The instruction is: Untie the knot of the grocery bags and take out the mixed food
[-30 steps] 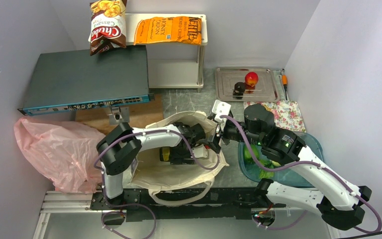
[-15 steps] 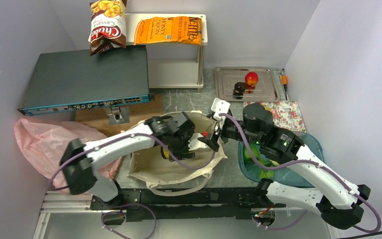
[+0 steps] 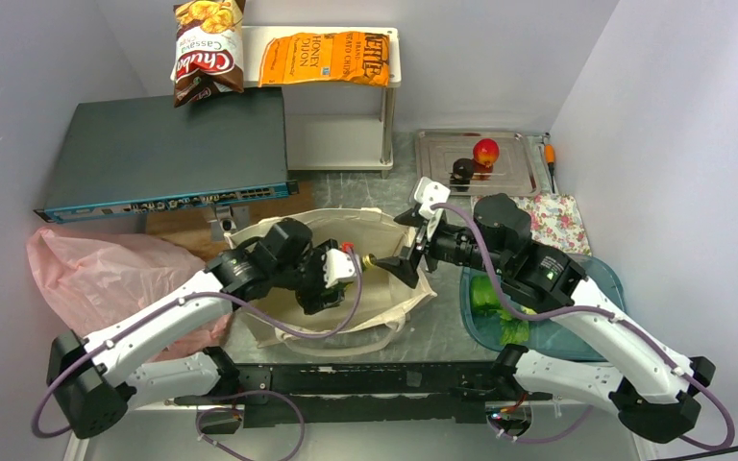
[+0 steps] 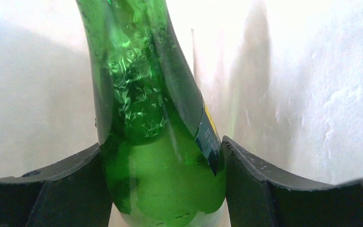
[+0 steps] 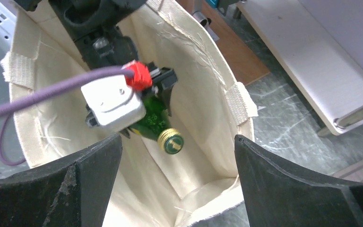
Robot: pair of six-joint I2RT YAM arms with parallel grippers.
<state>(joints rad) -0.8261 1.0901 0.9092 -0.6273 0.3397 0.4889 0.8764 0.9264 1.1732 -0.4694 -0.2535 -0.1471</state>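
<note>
My left gripper (image 3: pixel 338 269) is shut on the green bottle (image 4: pixel 156 142) with the yellow label, inside the open beige tote (image 3: pixel 384 298). The bottle's gold cap (image 3: pixel 369 259) points at my right gripper (image 3: pixel 406 261), which is open and empty at the tote's right rim. In the right wrist view the bottle (image 5: pixel 153 120) sits in my left gripper (image 5: pixel 158 92) in front of my right gripper (image 5: pixel 178 142). The pink plastic bag (image 3: pixel 106 279) lies crumpled at the left; its knot does not show. Two chip bags (image 3: pixel 209 48) (image 3: pixel 327 58), a red fruit (image 3: pixel 485 151) and greens (image 3: pixel 492 298) lie outside.
A grey box (image 3: pixel 173 154) and a white shelf (image 3: pixel 384 106) stand at the back. A metal tray (image 3: pixel 442 168) also holds a dark fruit. A floral cloth (image 3: pixel 557 219) and a teal bowl (image 3: pixel 596 279) are at the right. A wooden board (image 3: pixel 279 216) lies behind the tote.
My left arm has lifted the bottle up in the tote, its cap now showing. The tote's mouth has shifted. My right gripper moved up a little.
</note>
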